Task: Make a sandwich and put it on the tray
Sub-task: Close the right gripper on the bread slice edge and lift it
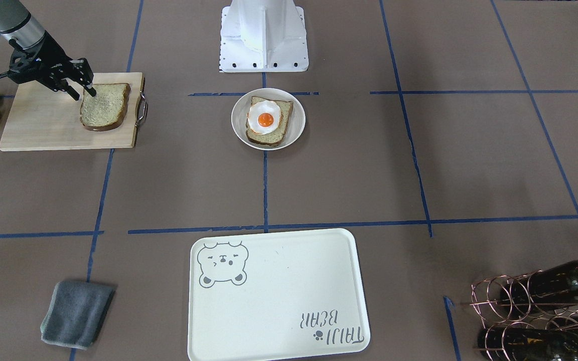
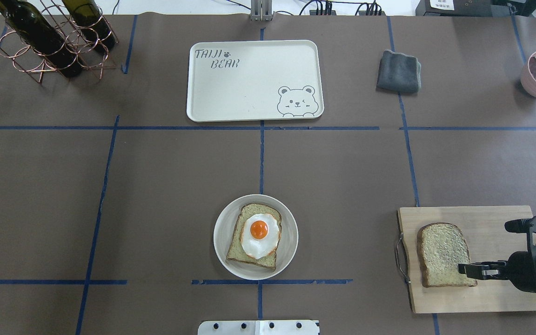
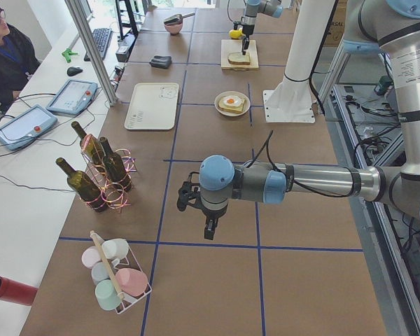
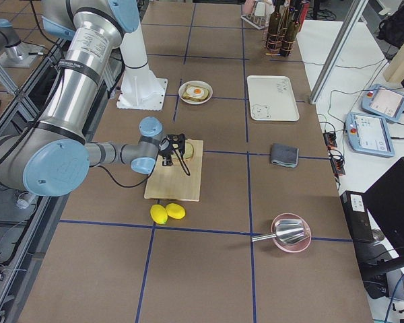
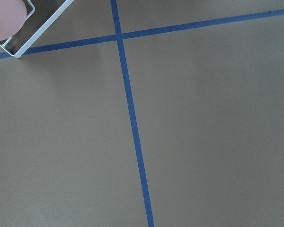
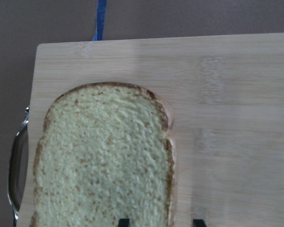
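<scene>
**Right gripper point(image 1: 85, 95) at loose slice; sandwich half built**

My jaws stand apart astride one crust of the bread slice point(image 2: 442, 253) on the cutting board point(image 2: 482, 216), near right. Left of it, the egg point(image 2: 259, 235) lies on the second slice point(image 2: 237, 249) in the plate point(image 2: 224, 223). The far tray point(image 2: 249, 83) holds nothing. Remaining, in my judgement: grip, cap, transfer.

bowl point(image 2: 531, 84) edge-cropped (overhead), left gripper point(image 3: 208, 233) jaws unclear
</scene>
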You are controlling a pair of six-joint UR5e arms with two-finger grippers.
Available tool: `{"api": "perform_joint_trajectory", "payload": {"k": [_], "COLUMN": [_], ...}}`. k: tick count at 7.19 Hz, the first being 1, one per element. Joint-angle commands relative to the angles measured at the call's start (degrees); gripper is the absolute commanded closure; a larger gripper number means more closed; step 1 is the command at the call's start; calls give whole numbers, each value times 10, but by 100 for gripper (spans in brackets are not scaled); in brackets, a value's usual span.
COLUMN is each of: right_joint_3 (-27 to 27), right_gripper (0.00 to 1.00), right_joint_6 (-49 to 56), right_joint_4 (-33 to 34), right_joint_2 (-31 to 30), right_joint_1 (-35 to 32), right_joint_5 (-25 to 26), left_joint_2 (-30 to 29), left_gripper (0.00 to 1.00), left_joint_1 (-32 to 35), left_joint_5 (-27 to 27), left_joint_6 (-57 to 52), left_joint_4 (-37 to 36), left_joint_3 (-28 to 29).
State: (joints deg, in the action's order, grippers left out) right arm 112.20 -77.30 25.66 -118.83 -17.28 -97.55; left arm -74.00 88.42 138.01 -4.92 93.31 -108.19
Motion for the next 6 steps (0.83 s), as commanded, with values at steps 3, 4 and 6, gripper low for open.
{"api": "perform_joint_trajectory", "payload": {"k": [3,4,6], "right_joint_3": [0,0,-1], "right_gripper": [58,58,58], "right_joint_6": [0,0,0], "right_joint_4": [-19,-19,-19], "right_joint_2": [-5,-5,-6], "right_joint_1": [7,8,10], "right_joint_5": [-4,-4,-4], "left_joint_2": [-1,-1,0], "left_gripper": [0,0,0], "left_joint_1": [0,0,0], "left_joint_5": [0,0,0], "left_joint_6": [0,0,0], "left_joint_4": [0,0,0], "left_joint_3": [-1,-1,-1]}}
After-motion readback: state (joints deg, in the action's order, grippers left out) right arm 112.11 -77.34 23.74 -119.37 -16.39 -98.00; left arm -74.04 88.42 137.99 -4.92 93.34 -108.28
